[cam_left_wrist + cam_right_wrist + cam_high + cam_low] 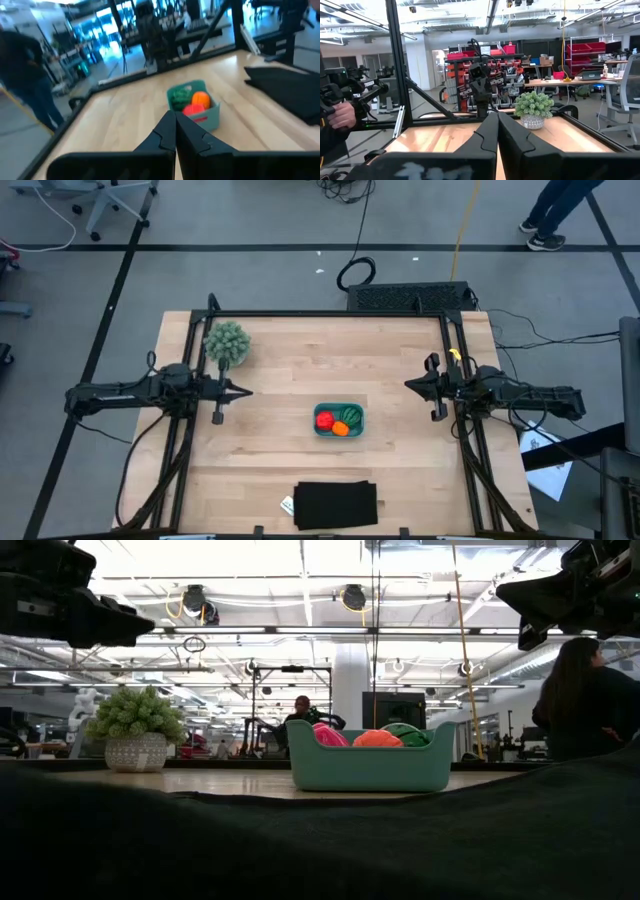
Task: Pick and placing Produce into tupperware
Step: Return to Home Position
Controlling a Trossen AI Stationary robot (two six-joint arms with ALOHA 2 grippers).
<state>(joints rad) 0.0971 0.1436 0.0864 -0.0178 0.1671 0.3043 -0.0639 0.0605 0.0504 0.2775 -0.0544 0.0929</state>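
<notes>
near the middle of the tabletop (270,470), the teal tupperware (339,409), with the red ball (324,420), the orange ball (341,429) and the striped green ball (352,416) lying inside. raised over the left part, the left gripper (245,391), jaws pressed together, pinching nothing. raised over the right part, the right gripper (408,385), jaws also pressed together. near the left gripper, a fuzzy pale-green bush (227,342); well apart, a flat black rectangle (336,505).

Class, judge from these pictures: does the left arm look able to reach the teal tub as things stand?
Probably yes: the left gripper faces the teal tub, with only open tabletop between them.
</notes>
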